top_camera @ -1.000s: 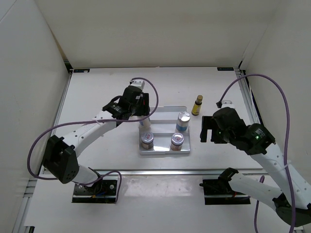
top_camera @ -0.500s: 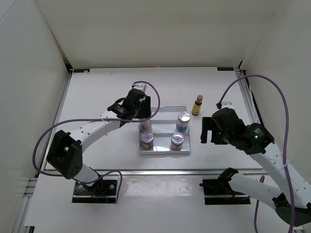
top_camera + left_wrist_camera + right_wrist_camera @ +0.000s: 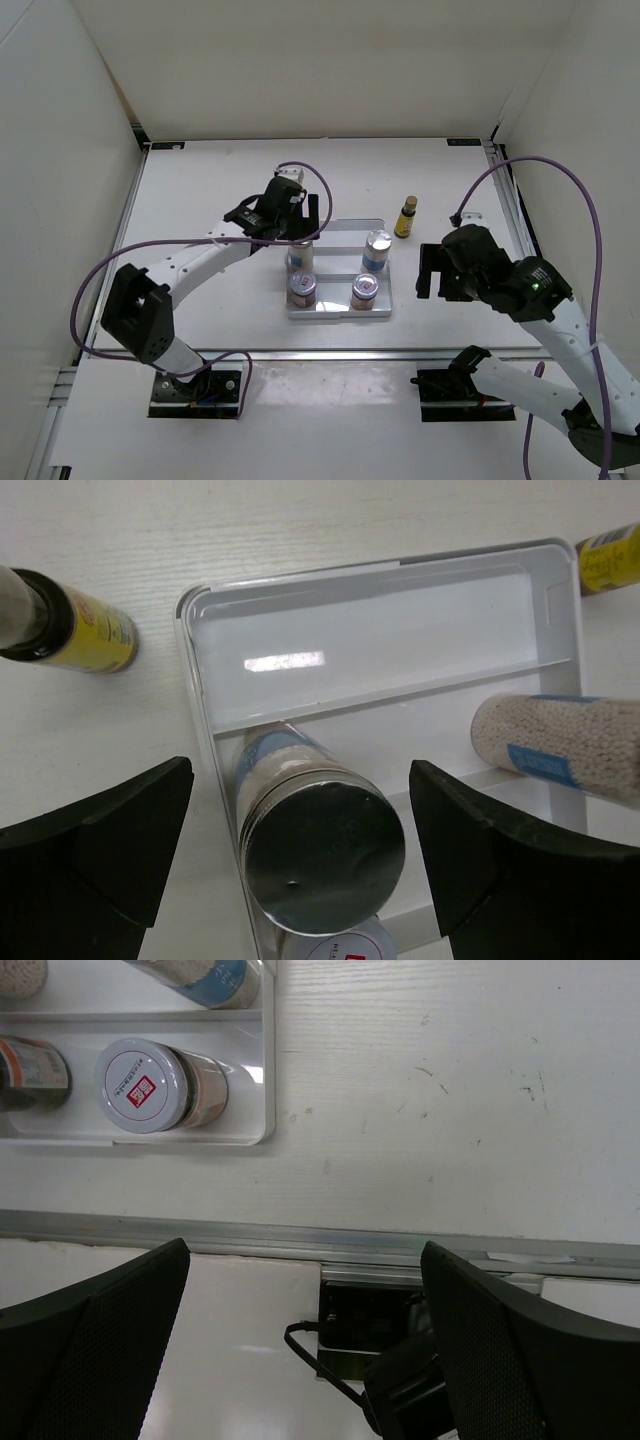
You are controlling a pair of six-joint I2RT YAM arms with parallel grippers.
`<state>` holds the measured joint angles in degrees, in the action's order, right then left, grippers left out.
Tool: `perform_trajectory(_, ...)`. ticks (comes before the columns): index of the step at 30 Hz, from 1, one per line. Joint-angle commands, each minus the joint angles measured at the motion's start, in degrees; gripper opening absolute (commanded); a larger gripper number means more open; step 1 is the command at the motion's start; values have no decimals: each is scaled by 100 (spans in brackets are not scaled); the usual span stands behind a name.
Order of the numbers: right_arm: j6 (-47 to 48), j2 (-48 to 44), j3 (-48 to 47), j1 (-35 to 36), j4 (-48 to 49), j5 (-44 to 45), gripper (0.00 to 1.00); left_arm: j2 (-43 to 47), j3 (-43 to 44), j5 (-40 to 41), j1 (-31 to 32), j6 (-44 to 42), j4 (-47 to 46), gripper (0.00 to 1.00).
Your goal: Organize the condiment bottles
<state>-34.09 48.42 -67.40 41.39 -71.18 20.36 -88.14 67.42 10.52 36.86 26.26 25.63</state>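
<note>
Left wrist view, looking down at a slant: left gripper point(image 3: 305, 855) spread wide and holding nothing, one finger on either side of a silver-lidded jar point(image 3: 322, 845), clear of both. Stands upright at the left end of the tray's point(image 3: 380, 650) middle step, with a blue-labelled jar point(image 3: 560, 745) at the right end of that step. Two more jars point(image 3: 303, 288) point(image 3: 365, 289) on the tray's front step. One yellow bottle point(image 3: 70, 635) just outside the tray's left wall, a second yellow bottle point(image 3: 406, 216) just past its back right corner.

Probably light, rigid and smooth, with slick lids; best pinched around the body below the lid. Slim yellow ones likely to tip, so better gripped low on the body, not at the neck.

Left arm stretched forward from the tray's left, wrist bent down over it. Right gripper point(image 3: 305, 1350) also wide open and empty, pointing down beside the tray's front right corner.
</note>
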Motion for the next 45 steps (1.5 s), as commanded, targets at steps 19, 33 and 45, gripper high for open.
perform_trajectory(19,-221,-158,-397,19,-529,-454,100,3250,-579,1751,-249,-412,997,100)
perform_trajectory(33,384,2249,-2335,-279,-89,293,100,1864,-459,2279,-839,-983,417,100)
perform_trajectory(45,1281,5500,-6547,-3038,-1338,-1754,100,958,1210,961,-970,-1192,-31,100)
